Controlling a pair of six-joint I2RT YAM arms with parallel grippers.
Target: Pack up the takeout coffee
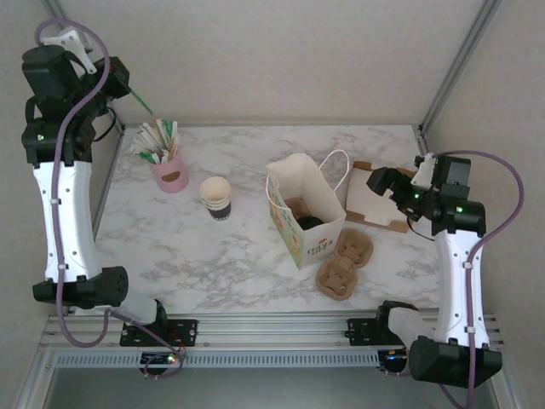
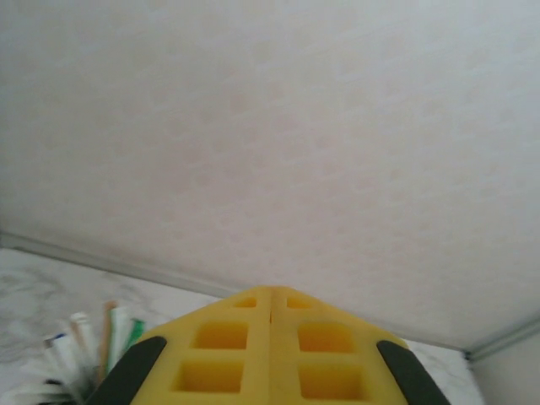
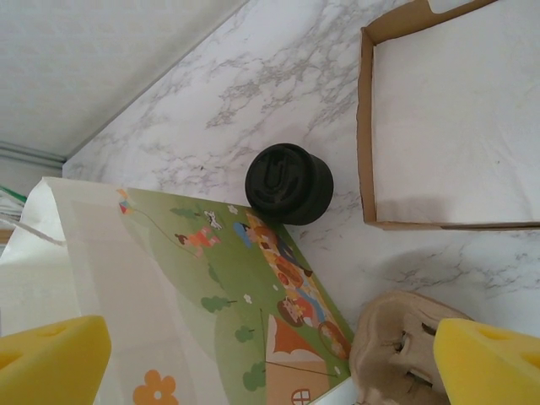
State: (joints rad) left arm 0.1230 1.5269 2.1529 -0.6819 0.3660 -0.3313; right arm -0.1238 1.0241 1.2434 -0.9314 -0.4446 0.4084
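Beside the bag (image 3: 169, 287), right gripper (image 3: 270, 359) hangs spread wide; left gripper (image 2: 270, 346), raised, pinched together.

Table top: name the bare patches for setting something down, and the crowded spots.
Bare marble: the wide near-left stretch in front of the paper cup and pink holder, and the back strip between the holder and the bag. Crowded: the right, where bag, cardboard box, pulp carriers and right hand bunch.
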